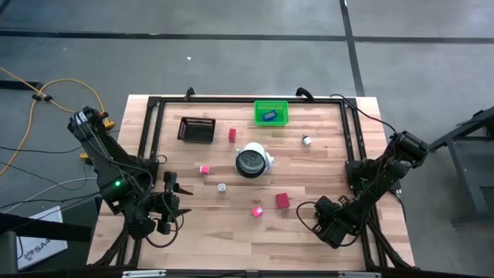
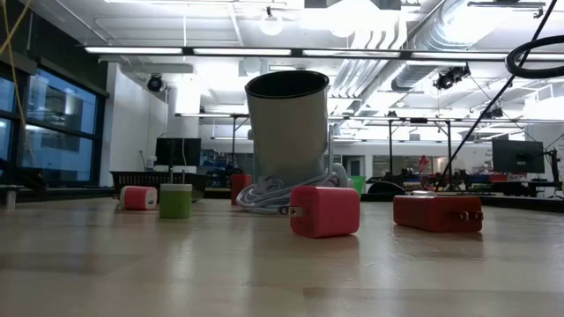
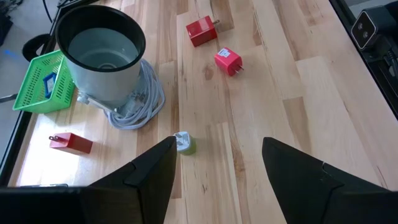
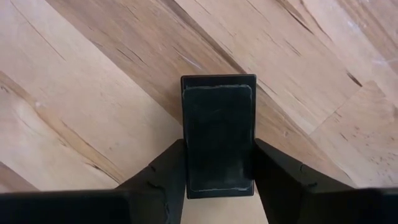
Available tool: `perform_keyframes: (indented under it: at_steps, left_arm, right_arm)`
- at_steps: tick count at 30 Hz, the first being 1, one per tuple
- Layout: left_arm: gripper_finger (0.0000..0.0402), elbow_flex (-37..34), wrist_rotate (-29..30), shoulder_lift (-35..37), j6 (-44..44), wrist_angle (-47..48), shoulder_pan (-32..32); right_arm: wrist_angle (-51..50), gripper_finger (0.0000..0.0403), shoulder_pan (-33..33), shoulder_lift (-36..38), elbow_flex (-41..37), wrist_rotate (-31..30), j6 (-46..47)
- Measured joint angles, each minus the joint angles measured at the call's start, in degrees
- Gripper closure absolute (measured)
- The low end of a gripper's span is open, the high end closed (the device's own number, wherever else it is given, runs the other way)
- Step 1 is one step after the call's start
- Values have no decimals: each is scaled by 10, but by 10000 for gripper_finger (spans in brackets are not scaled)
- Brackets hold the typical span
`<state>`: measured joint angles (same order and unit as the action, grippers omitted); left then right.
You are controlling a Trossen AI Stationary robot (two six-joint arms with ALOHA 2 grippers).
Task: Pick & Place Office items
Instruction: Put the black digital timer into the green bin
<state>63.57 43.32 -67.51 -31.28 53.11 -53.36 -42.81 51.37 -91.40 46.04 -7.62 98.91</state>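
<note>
From above, we cannot make out the item in the green bin [image 1: 271, 113] — a blue speck. The low view hides the bin behind the grey cup [image 2: 288, 132]. The right wrist frame shows the whole black block [image 4: 217, 135] — fingers [image 4: 163, 177] flank it.

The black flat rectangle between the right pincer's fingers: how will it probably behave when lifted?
The black flat rectangle looks rigid, with straight edges, so it likely will not bend. Its face seems smooth, so it might slip if the right pincer squeezes only lightly. Being thin and flat, it should not roll on the table.
</note>
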Motion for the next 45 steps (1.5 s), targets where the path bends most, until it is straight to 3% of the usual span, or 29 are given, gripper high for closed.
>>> perform_keyframes:
  at_steps: [10,16,45]
  left_arm:
    - [174,0,0,0,0,0,0]
    - [174,0,0,0,0,0,0]
    - [174,0,0,0,0,0,0]
  right_arm:
    - [-4,257,-1,7,0,1,-1]
    - [-65,257,-17,15,35,-10,-32]
    - [-317,257,-242,39,287,-79,-383]
